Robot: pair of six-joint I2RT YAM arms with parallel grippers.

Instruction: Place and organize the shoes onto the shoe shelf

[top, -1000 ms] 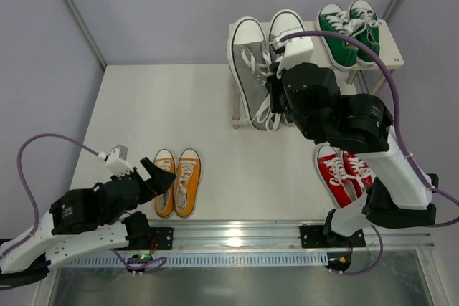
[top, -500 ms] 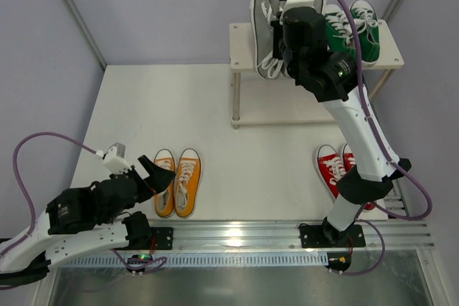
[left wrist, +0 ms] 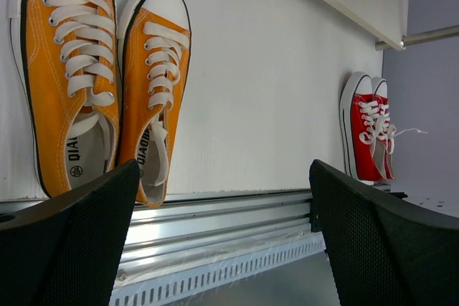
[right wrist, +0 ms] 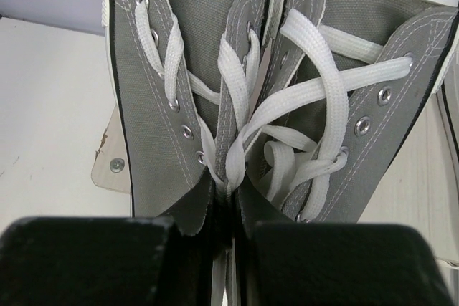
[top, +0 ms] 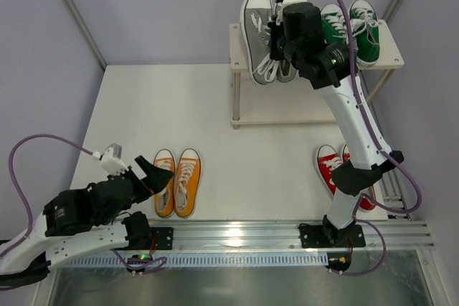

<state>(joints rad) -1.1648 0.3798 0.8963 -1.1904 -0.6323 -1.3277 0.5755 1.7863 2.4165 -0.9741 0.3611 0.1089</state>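
my left arm [top: 86, 206] and right arm [top: 355, 116] have white links and chunky black joints. a purple cable [top: 43, 136] runs from each wrist, and the left fingers [left wrist: 64, 241] are black with a fine mesh texture.

Right arm [top: 358, 120] is stretching toward the far right, the right gripper [top: 278, 51] clamping both grey sneakers [top: 256, 26] by their inner collars. Left arm [top: 79, 209] is crouching folded near left, the left gripper [top: 153, 177] gaping wide.
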